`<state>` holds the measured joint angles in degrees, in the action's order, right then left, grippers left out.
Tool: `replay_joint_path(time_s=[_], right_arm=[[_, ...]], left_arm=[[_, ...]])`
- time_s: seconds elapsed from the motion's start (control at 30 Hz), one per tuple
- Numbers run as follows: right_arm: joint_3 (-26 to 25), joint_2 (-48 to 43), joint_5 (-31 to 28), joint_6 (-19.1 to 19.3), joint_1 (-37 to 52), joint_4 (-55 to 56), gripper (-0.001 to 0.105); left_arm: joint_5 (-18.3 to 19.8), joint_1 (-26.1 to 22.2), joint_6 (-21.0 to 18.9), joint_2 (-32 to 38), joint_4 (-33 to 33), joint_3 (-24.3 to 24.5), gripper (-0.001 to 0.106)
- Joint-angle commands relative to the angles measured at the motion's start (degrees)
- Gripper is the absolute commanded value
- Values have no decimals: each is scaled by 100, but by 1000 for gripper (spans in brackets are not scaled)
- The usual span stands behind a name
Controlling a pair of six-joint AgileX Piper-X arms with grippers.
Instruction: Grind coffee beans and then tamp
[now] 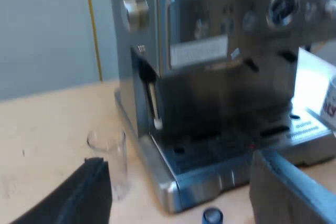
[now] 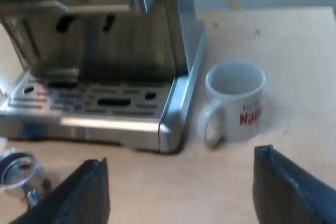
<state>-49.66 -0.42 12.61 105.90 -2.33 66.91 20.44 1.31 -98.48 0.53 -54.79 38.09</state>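
Just ahead of the spread left tool [image 1: 177,157], blue tamper [image 1: 212,215]

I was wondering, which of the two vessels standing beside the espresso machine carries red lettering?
The white mug, upright at a corner of the espresso machine: it has a handle and red print. The measuring glass is clear, plain and handleless.

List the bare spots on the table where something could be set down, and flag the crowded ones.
Free: the table beside the measuring glass, away from the espresso machine; also beyond the mug. Crowded: the gap between mug and machine, and around the holder.
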Motion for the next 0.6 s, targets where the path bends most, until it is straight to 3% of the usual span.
replay_joint_path(time_s=[0.03,0.33,0.6], right_arm=[[38,-275,137,107,14,72,60],[267,-275,155,105,14,40,60],[818,-275,181,-20,14,-645,60]], left_arm=[[14,32,19,244,-116,-39,59],[-15,32,103,244,-101,-54,59],[-104,32,99,244,161,-484,59]])
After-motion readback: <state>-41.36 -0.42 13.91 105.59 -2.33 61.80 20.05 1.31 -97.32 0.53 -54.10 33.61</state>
